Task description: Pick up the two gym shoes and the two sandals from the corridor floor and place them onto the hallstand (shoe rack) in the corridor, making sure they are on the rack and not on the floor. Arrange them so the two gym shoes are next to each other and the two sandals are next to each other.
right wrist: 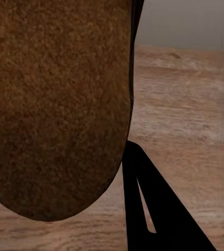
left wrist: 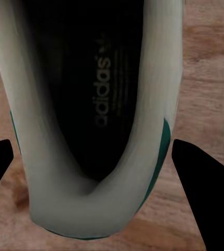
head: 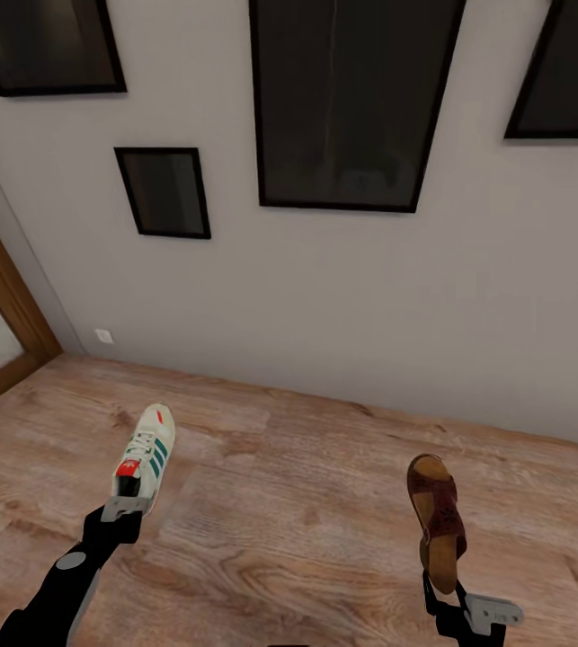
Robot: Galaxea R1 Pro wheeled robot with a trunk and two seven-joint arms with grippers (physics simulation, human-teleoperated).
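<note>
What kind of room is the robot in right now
Probably a home corridor or hallway: a wood-plank floor, a plain pale wall hung with dark framed pictures, and a wooden door frame at the left. A sneaker and sandal fit an entryway.

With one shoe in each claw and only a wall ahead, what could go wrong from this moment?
1. The right claw pinches the sandal only at its heel end, so the long sandal could swing or slip out while driving.
2. The left claw holds the gym shoe by its heel rim; a jolt may drop it back onto the corridor floor.
3. The wall is ahead, so turning could knock either shoe against it.
</note>
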